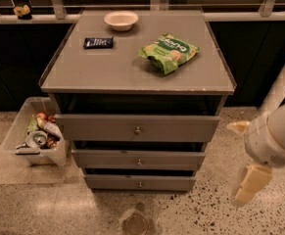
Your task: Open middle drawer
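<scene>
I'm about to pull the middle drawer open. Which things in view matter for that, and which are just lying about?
For the job:
- middle drawer
- its knob
- gripper, open, low to the right of the cabinet, touching nothing

Lying about:
- bowl, black packet and green snack bag on the cabinet top
- bin of rubbish on the floor, left
</scene>
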`<act>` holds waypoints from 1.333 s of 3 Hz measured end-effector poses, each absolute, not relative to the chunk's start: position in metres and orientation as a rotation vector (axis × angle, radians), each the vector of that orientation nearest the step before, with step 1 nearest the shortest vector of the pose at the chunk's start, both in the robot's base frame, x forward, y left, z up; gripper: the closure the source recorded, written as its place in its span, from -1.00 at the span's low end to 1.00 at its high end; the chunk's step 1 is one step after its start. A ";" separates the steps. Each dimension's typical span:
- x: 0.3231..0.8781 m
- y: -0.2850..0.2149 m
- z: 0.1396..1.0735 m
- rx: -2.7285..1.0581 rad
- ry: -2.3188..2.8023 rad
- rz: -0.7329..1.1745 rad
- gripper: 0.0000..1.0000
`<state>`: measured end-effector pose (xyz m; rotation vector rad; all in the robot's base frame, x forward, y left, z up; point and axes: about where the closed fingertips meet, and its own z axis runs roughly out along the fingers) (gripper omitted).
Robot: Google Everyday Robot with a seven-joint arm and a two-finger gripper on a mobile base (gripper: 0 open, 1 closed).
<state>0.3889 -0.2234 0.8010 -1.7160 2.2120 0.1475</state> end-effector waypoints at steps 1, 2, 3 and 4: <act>0.382 -0.220 0.733 -1.751 2.199 0.221 -1.00; 0.389 -0.212 0.676 -1.794 2.193 0.265 -1.00; 0.407 -0.209 0.619 -1.750 2.235 0.356 -1.00; 0.407 -0.209 0.619 -1.750 2.235 0.357 -1.00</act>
